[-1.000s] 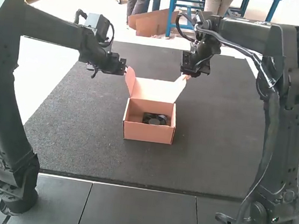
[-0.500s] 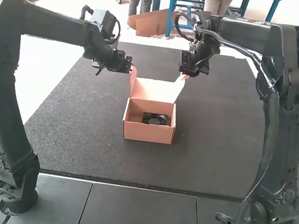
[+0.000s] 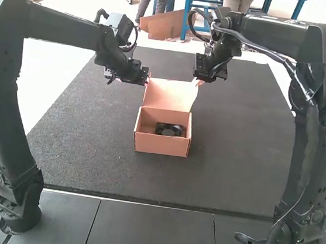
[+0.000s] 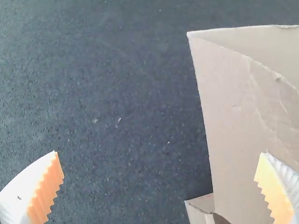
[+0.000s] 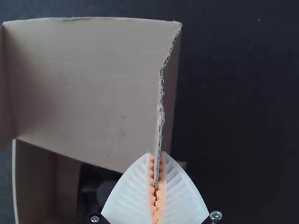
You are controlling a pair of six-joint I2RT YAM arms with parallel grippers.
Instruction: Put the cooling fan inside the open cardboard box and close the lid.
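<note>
The open cardboard box (image 3: 162,138) sits mid-mat with the black cooling fan (image 3: 170,130) lying inside it. Its lid (image 3: 169,94) stands upright at the far side. My right gripper (image 3: 202,83) is shut on the lid's right side flap (image 5: 161,107), whose edge runs between the ribbed fingers (image 5: 135,198); the fan (image 5: 93,186) shows dark below. My left gripper (image 3: 139,79) is at the lid's left edge, open. In the left wrist view its orange pads (image 4: 46,189) stand wide apart, and the lid's cardboard (image 4: 243,107) reaches in between them from one side.
The black mat (image 3: 79,130) covers most of the table, with bare room on all sides of the box. Grey table panels (image 3: 150,232) lie along the front edge between the two arm bases.
My left gripper has moved right, up to the lid's left edge. The lid's left flap has swung inward. The right gripper still pinches the right flap, barely shifted.
</note>
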